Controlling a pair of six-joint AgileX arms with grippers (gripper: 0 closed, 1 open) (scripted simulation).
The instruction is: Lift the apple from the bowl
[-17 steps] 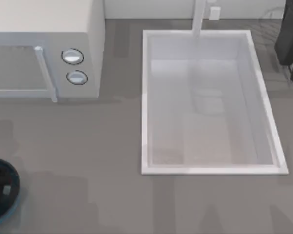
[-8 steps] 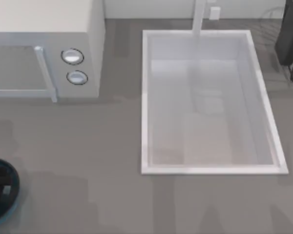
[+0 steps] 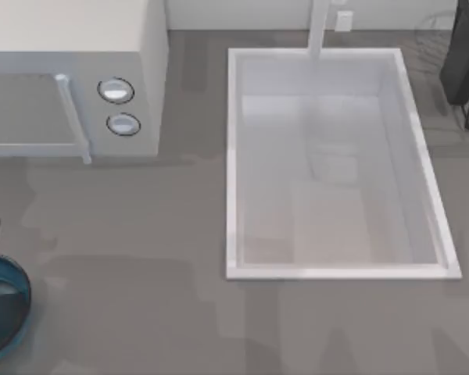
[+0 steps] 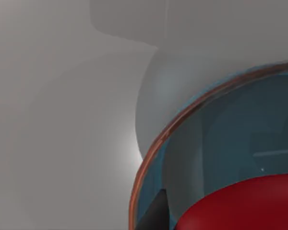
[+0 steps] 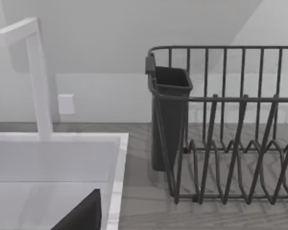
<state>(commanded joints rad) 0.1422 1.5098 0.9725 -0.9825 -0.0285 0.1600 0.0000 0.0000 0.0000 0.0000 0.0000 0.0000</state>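
Apple in hand, slip is your risk

Your bowl [image 3: 4,301] sits at the table's left edge; the apple [image 4: 242,203] hangs close above its inside beside a dark left fingertip [image 4: 153,215]. Grip width I cannot tell, so a loose hold drops it.

Glossy red apple [image 4: 240,203]; teal-blue bowl [image 4: 216,139] with coppery rim; grey bench [image 3: 141,273]; white sink [image 3: 233,156]; dark wire rack [image 5: 230,143].

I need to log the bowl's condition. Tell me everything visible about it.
The bowl is round and shallow, with a glossy teal-blue inside and a thin darker rim that looks coppery in the left wrist view. It sits upright on the grey counter at the table's left edge, partly cut off. The red apple shows close up against its inside.
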